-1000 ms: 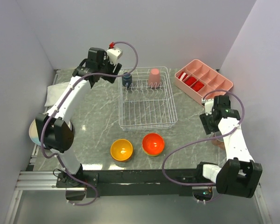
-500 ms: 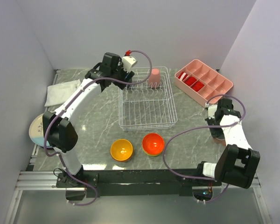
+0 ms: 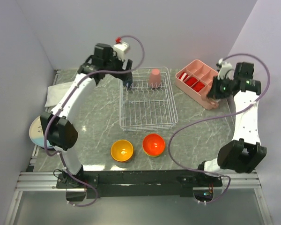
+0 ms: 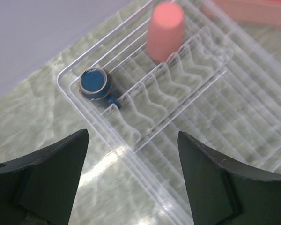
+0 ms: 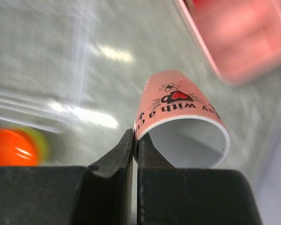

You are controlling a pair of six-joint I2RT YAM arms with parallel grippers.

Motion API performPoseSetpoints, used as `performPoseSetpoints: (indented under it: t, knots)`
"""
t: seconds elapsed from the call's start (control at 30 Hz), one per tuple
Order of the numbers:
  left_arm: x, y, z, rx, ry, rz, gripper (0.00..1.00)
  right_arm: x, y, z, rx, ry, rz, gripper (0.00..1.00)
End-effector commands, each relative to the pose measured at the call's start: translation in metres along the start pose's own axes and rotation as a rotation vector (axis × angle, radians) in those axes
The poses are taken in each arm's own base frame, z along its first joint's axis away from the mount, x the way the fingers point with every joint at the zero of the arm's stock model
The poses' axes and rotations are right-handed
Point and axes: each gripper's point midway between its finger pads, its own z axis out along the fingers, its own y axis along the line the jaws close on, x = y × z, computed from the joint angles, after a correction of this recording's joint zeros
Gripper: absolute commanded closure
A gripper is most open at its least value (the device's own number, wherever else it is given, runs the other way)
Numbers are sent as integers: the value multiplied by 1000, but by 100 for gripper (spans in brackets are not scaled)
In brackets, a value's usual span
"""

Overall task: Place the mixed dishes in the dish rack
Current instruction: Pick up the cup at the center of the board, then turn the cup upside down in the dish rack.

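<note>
One navy cup [image 4: 94, 83], pink cup [image 4: 165, 30] in rack [image 3: 147, 112]; left claw [image 4: 132, 143] apart, right claw [image 5: 135, 145] pinching printed cup [image 5: 178, 103].

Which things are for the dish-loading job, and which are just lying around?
For the job: dish rack, navy cup and plain pink cup inside it, printed pink cup in the right gripper, orange-yellow bowl, red-orange bowl, plate at the left edge.
Just lying about: white cloth, pink compartment tray.

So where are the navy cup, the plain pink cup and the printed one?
navy cup [image 4: 95, 82]: left wrist view, round top face.
plain pink cup [image 4: 164, 33]: left wrist view, side wall.
printed pink cup [image 5: 178, 101]: right wrist view, printed wall.
</note>
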Motion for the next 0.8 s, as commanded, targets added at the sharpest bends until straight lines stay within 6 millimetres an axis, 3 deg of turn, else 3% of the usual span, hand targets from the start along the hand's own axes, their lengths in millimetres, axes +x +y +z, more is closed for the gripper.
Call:
performPoseSetpoints:
  t: [0.0,0.03,0.1,0.13,0.17,0.2,0.23,0.27,0.3,0.47,0.6,0.77]
  knots:
    - [-25,-23,-18,371,-92,-264,10,-67,63,-5,-394,-174,184,100]
    - [-23,-17,-22,435,-89,-367,9,-87,77,-10,-510,-248,169,100]
    - [-29,-29,-32,630,-124,-434,7,-102,91,-11,-638,-266,286,100]
    - [-30,-24,-35,672,-113,-547,7,-123,103,-18,-736,-353,215,100]
    - [-34,-24,-33,727,-166,-537,8,-123,110,-14,-808,-312,339,100]
    - [-35,-30,-40,809,-132,-627,8,-128,118,-13,-867,-311,365,100]
    - [-31,-30,-37,852,-129,-649,7,-141,126,-16,-940,-392,271,100]
    - [-34,-31,-38,902,-193,-589,7,-147,135,-20,-988,-356,326,100]
    - [-34,-36,-41,952,-156,-666,7,-147,140,-7,-1013,-311,325,100]
    - [-28,-41,-18,998,-159,-657,4,-164,194,-12,-1178,-230,203,100]
    - [-25,-38,-1,1000,-149,-683,4,-167,210,11,-1226,-150,210,100]
    - [-28,-39,5,1012,-164,-663,4,-162,216,36,-1260,-56,256,100]
